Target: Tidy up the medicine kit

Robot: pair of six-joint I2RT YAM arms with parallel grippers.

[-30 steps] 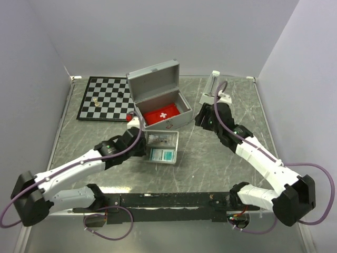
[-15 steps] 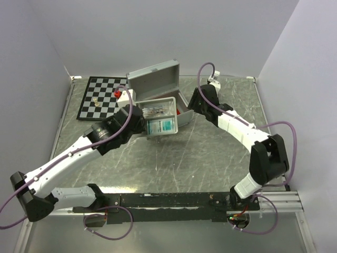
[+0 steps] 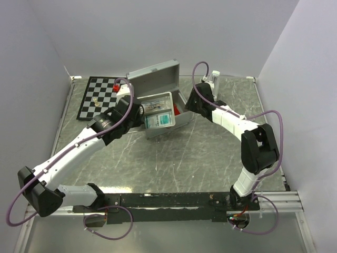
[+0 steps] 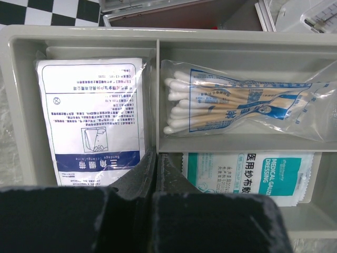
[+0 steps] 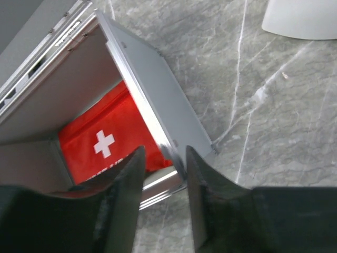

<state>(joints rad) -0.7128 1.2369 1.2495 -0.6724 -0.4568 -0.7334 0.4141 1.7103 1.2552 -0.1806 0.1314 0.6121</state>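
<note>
The medicine kit stands open at the back centre with its lid up. My left gripper is shut on the inner divider of the grey three-compartment tray and holds it tilted over the kit's opening. In the left wrist view the gripper pinches the tray at its divider. The tray holds a bandage packet, cotton swabs and a gauze dressing. My right gripper is open, its jaws astride the kit's right wall. A red pouch lies inside.
A chessboard with a few small pieces lies at the back left. A small bottle and a white object stand at the back right of the kit. Enclosure walls stand on three sides.
My left arm lifted the tray off the table in front of the kit and carried it up and back over the opening. My right arm swung left to the kit's right wall.
</note>
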